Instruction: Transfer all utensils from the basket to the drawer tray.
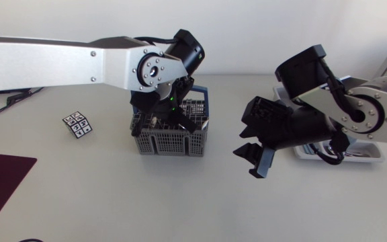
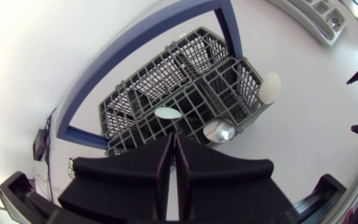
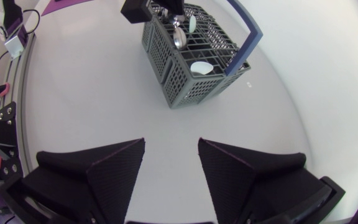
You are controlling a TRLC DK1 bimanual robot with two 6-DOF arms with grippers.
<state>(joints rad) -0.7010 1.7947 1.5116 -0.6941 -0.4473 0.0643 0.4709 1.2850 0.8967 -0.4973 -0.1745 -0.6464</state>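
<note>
While the left gripper is hovering over the basket at centre frame in the head view, the drawer tray is sitting far right. Left wrist view: its fingers are pressing together above three spoons awaiting transfer. Right wrist view: the right gripper is gaping wide, empty.

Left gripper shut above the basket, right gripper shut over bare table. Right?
Not quite. The right gripper is open, jaws well apart, over bare table; the right wrist view shows it. The left gripper is shut above the basket, as stated.
</note>
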